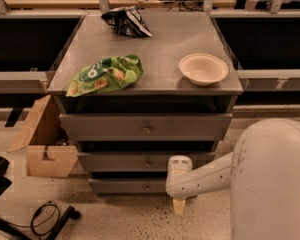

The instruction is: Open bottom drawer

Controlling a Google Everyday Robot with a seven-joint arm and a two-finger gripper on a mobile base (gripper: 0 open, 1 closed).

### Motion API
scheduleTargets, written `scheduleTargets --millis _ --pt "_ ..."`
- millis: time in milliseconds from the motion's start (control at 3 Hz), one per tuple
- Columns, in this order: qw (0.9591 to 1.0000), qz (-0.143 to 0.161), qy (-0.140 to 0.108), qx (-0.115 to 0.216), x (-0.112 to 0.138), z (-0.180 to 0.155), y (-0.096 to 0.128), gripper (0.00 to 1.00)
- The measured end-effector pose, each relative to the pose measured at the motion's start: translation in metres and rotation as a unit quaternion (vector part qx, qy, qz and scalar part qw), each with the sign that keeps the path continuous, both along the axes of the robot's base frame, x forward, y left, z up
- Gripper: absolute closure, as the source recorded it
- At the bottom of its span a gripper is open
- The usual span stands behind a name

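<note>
Bottom drawer [119, 186]: lowest of three in the grey cabinet [200, 127], front apparently shut, round knob [147, 187] at centre. Pincer [179, 207]: low by the floor, just right of that knob, pointing down; whether spread or pressed together cannot be told. Worktop [165, 39]: green bag [106, 74], dark bag [126, 22], white bowl [203, 68]

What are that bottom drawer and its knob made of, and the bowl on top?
The bottom drawer looks like matte grey painted metal or laminate; its knob glints, so it is probably metal. The bowl looks pale and matte: paper or plastic. The gripper hangs low, right of that knob.
</note>
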State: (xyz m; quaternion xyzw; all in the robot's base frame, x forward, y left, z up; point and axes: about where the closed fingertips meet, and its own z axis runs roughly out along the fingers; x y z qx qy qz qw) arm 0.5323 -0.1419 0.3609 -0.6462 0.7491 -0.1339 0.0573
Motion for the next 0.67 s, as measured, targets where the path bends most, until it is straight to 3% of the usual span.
scheduleTargets --millis 667 --pt "0.9999 -0.007 0.014 0.006 0.003 -0.022 -0.005 0.00"
